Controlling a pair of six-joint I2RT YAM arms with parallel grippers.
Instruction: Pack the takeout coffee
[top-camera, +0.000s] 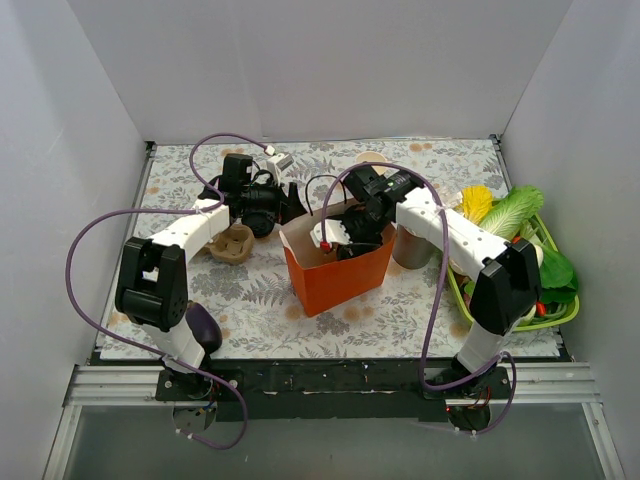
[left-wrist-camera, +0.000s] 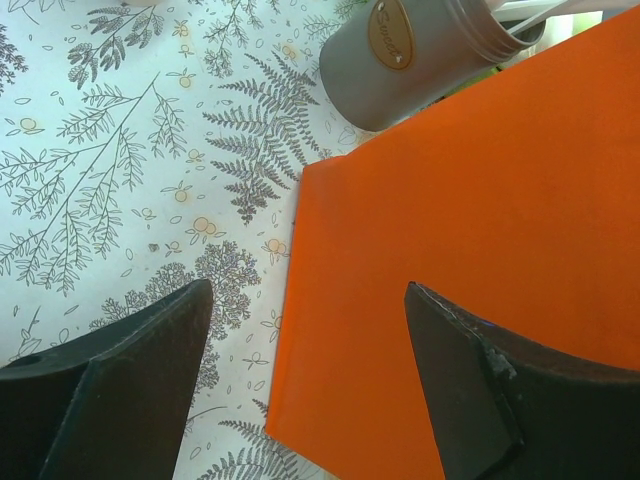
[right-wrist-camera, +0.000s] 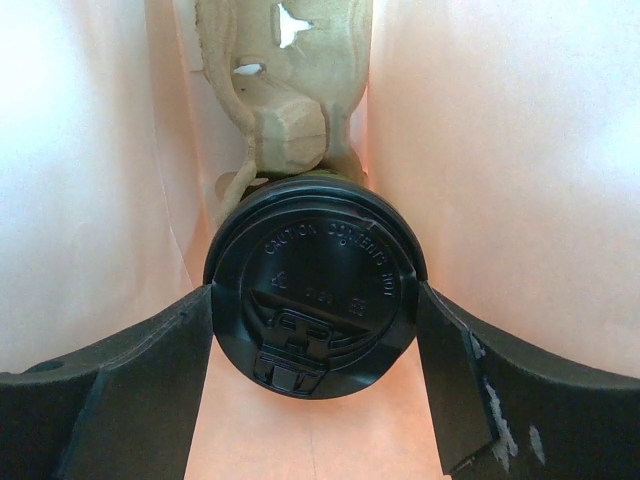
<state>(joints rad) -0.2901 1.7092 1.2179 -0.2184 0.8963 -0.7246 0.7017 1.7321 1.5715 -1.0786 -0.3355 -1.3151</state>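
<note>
The takeout coffee (right-wrist-camera: 318, 262) shows in the right wrist view as a round black lid; its green cup is hidden below. My right gripper (right-wrist-camera: 314, 292) is shut on the lid, one finger touching each side, and holds it inside the orange paper bag (top-camera: 338, 276). A moulded cardboard cup carrier (right-wrist-camera: 290, 100) stands in the bag just beyond the coffee. In the top view my right gripper (top-camera: 350, 238) reaches down into the bag's open mouth. My left gripper (top-camera: 290, 200) is open and empty by the bag's back left corner; in its wrist view the gripper (left-wrist-camera: 308, 292) frames the bag's orange wall (left-wrist-camera: 480, 250).
A grey canister (top-camera: 412, 246) stands right of the bag and also shows in the left wrist view (left-wrist-camera: 420, 60). A second cardboard carrier (top-camera: 232, 243) lies left of the bag. A green basket (top-camera: 560, 312) of vegetables sits at the far right. A purple eggplant (top-camera: 204, 326) lies near the left arm's base.
</note>
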